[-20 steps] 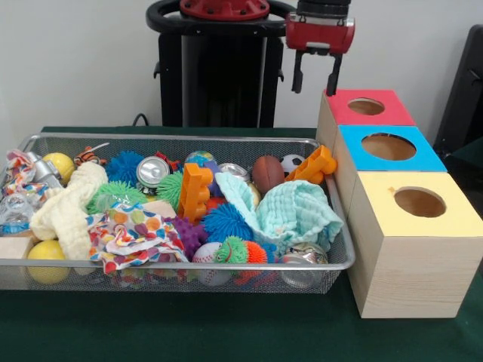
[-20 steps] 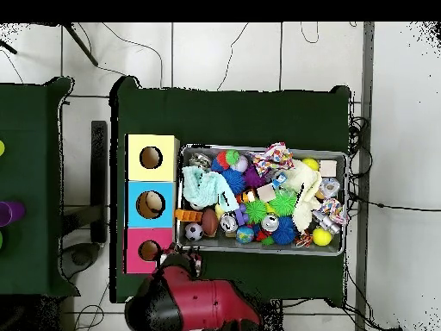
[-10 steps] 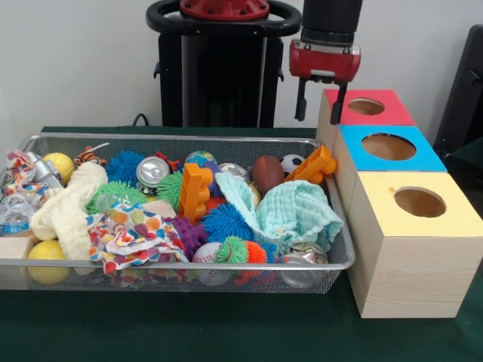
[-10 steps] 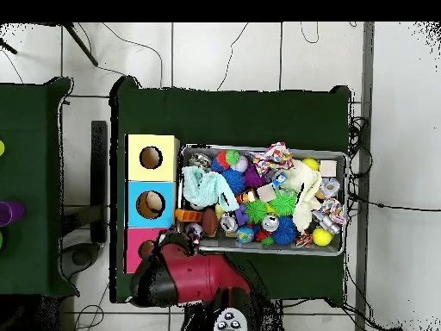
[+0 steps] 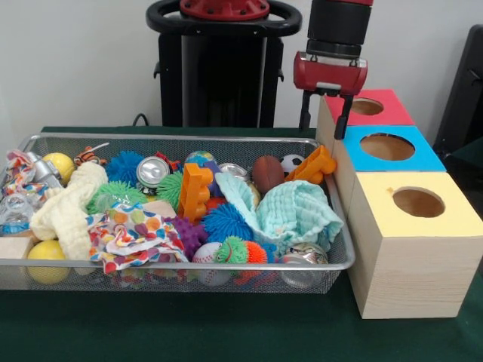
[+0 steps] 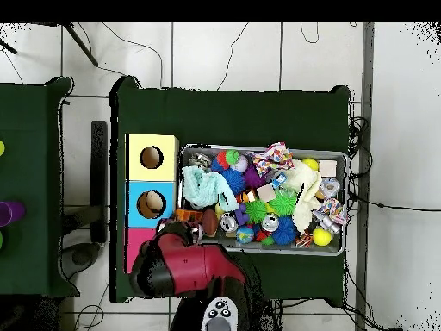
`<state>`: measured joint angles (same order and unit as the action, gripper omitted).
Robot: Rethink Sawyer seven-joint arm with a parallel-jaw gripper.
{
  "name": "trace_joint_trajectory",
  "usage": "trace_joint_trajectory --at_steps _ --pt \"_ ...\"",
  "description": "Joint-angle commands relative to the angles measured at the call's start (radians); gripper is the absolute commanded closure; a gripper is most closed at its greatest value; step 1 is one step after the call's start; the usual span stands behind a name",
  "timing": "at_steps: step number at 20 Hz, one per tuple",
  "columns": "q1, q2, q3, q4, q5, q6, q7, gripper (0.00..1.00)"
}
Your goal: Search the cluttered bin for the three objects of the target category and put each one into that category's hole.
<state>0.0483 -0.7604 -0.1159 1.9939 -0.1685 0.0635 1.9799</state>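
- Cluttered bin (image 5: 189,264) (image 6: 263,249): wire-mesh tray beside the three boxes, crowded with spiky balls, cans, orange blocks and cloths. It is rigid and is not itself to be lifted.
- Yellow-topped box (image 5: 411,256) (image 6: 152,158): nearest the front camera in the row, just beside the bin's end wall. Its hole (image 5: 419,202) (image 6: 152,157) is round and no wider than a bunched cloth, so fabric will probably need feeding in from above.
- Mint waffle cloth (image 5: 294,213) (image 6: 201,186): heaped at the box end of the bin, on top of the clutter. Judged light, limp and non-slippery; a raised fold at its crest offers the best pinch.
- Cream knitted cloth (image 5: 69,210) (image 6: 301,196): draped at the opposite end, thick and soft. It would likely trail when lifted; take it near the middle.
- Dotted white cloth (image 5: 130,235) (image 6: 276,156): crumpled at the front rim, thin and floppy. Pinch a ridge, since neighbouring toys may snag.
- Gripper (image 5: 326,113) (image 6: 172,231): empty, its two dark fingers (image 5: 306,111) hanging apart, poised above the bin's far corner beside the red-topped box (image 5: 367,107), well clear of every cloth.
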Motion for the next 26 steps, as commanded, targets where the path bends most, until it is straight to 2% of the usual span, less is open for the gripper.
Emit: trace_joint_trajectory --at_steps 1,10,22,26 --pt "-0.067 0.188 0.056 -0.075 -0.009 -0.124 0.129 0.0" --pt "-0.206 0.206 0.148 -0.03 -0.069 -0.175 0.09 0.0" --pt "-0.253 0.216 0.178 -0.001 -0.115 -0.219 0.092 0.0" --pt "-0.246 0.173 0.177 0.004 -0.117 -0.179 0.091 0.0"
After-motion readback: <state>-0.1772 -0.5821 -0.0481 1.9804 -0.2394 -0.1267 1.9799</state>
